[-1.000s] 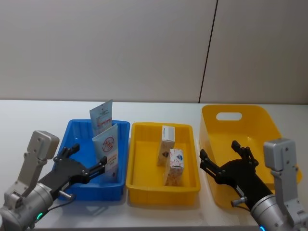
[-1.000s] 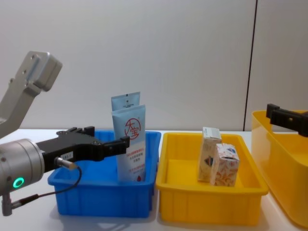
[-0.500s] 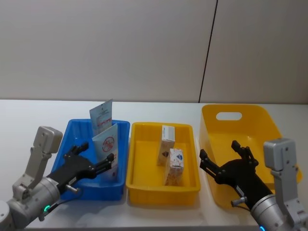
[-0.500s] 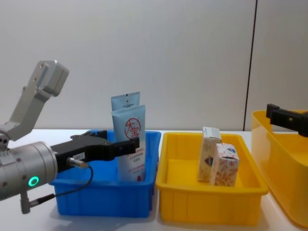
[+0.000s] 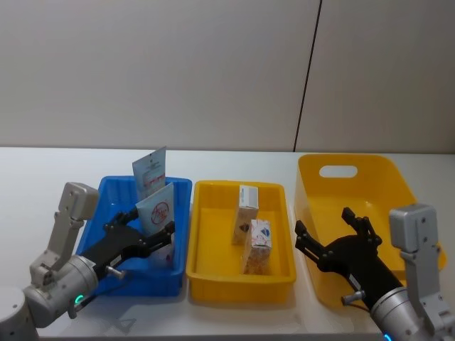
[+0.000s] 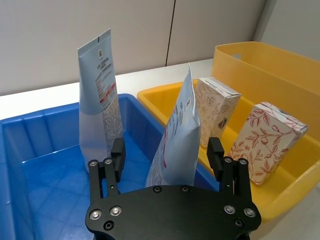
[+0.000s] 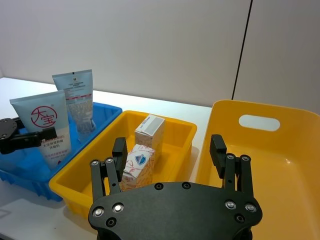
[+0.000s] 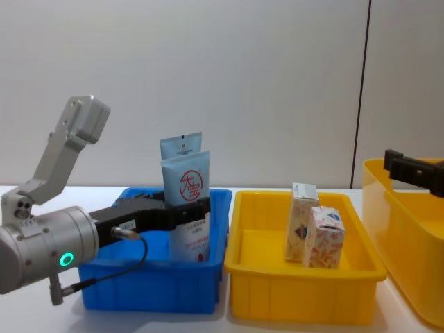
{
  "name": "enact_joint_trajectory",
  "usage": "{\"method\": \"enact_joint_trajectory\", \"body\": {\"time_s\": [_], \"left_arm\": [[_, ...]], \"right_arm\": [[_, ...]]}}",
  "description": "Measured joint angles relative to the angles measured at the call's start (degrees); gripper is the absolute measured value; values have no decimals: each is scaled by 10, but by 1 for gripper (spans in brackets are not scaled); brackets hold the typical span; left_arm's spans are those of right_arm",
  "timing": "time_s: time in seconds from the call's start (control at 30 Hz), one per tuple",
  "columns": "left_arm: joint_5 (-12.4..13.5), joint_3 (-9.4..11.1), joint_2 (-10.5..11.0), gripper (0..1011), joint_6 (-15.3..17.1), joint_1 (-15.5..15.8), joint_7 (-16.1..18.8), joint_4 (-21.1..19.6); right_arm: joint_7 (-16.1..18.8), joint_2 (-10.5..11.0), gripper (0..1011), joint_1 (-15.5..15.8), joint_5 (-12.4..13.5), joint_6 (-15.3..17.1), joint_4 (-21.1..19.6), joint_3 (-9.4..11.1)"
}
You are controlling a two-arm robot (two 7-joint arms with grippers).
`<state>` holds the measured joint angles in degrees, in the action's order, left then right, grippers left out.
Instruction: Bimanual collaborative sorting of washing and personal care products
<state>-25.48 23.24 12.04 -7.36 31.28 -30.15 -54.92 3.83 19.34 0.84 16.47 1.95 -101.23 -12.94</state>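
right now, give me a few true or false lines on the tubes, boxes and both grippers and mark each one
1. The red-logo tube and the other tube stand in the blue tray. True.
2. The left gripper is shut on a box. False: it is open, with its fingers on either side of the red-logo tube.
3. Both boxes stand in the small yellow tray. True.
4. The right gripper holds a tube. False: it is open and empty, by the big yellow bin.
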Motion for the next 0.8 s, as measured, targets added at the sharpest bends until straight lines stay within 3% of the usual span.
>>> {"method": "enact_joint_trajectory", "body": {"time_s": [0.27,0.33,0.5,0.53,0.8], "left_arm": [[-2,0,-8,834,-5,11,-8,20],[-2,0,-9,734,-5,12,-9,23],[-2,0,-11,618,-7,16,-12,30],[-3,0,-12,535,-8,17,-13,32],[-3,0,-14,328,-9,19,-15,35]], "right_arm": [[0,0,1003,0,0,0,0,0],[0,0,1003,0,0,0,0,0],[0,0,1003,0,0,0,0,0],[0,0,1003,0,0,0,0,0],[0,0,1003,0,0,0,0,0]]}}
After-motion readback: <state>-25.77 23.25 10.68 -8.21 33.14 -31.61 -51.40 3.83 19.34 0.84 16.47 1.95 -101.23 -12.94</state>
